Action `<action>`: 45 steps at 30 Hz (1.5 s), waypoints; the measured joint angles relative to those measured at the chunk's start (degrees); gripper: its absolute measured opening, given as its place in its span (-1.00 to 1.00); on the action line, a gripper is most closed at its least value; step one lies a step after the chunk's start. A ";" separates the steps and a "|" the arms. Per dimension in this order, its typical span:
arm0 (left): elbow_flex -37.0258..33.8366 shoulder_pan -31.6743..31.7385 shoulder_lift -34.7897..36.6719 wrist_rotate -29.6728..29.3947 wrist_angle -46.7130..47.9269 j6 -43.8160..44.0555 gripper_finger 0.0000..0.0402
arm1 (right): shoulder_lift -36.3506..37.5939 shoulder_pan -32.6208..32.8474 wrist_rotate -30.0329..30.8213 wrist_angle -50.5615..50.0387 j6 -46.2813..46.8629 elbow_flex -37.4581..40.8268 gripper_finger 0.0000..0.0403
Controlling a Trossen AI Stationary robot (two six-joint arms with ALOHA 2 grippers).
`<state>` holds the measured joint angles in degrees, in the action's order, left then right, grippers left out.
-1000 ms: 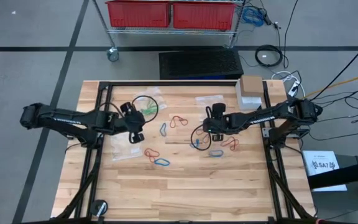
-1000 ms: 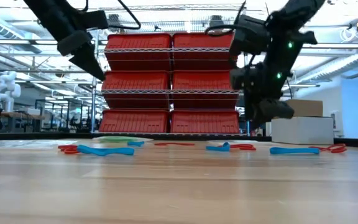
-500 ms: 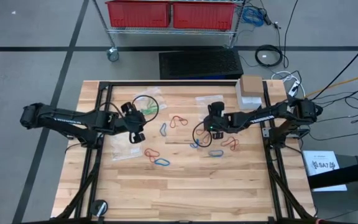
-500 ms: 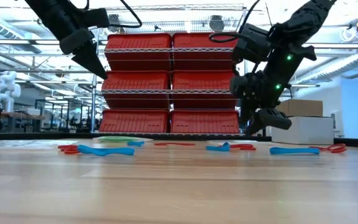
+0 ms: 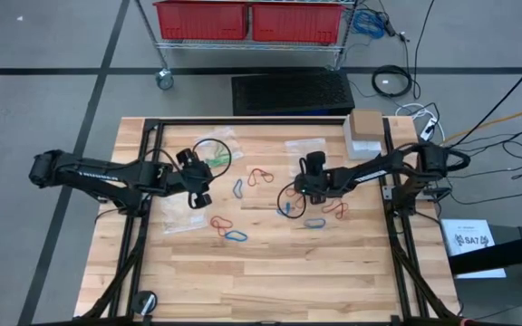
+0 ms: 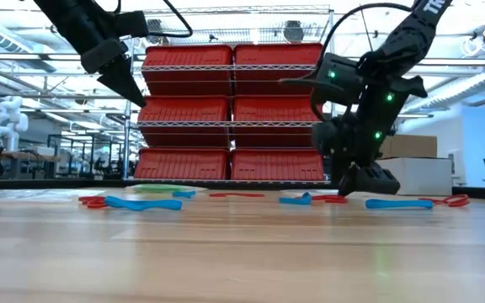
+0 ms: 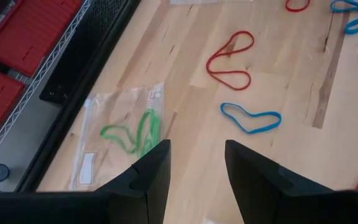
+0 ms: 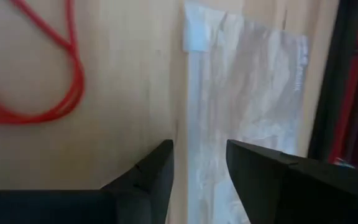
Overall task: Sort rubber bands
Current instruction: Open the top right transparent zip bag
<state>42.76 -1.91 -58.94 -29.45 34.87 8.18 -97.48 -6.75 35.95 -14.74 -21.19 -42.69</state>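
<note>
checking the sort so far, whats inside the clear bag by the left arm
Green rubber bands lie inside the clear bag, seen through the plastic. How many cannot be told, as the loops overlap and the left gripper's jaws cover one corner.

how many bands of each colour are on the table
seen from above, at least:
red bands: 4
blue bands: 4
green bands: 1, bunched in a bag
total: 9

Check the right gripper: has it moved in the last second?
Yes. The right gripper has dropped almost to the tabletop, by the red band.
</note>
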 joint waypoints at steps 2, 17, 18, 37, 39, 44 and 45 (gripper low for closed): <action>0.00 0.00 0.00 0.00 0.01 -0.06 -0.21 | -1.50 -0.32 1.70 1.56 -0.60 -0.09 -0.32; 0.00 0.02 0.00 -0.68 -0.09 -2.59 -0.21 | -3.18 -3.73 -3.75 -2.11 2.27 -4.54 -0.99; 0.00 0.00 0.00 -1.11 -0.15 -2.98 -0.21 | -2.52 -3.60 -4.73 -3.90 3.14 -5.66 -0.99; -15.19 4.83 -2.04 22.56 -52.86 -17.56 -0.21 | 9.60 5.81 -22.94 -26.01 16.09 -30.33 -1.00; -13.80 4.44 -3.75 25.21 -53.85 -17.50 -0.21 | 9.58 7.28 -22.99 -26.19 17.13 -31.58 -1.00; -9.90 3.52 -8.59 27.02 -53.85 -16.12 -0.21 | 9.58 9.26 -22.61 -25.65 18.14 -32.35 -1.00; -9.07 3.43 -9.32 27.19 -53.96 -15.99 -0.21 | 9.58 9.46 -22.63 -25.51 18.47 -32.35 -1.00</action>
<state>33.70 1.52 -68.26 -2.27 -19.09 -7.82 -87.90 2.71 13.32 -40.26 -2.72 -75.05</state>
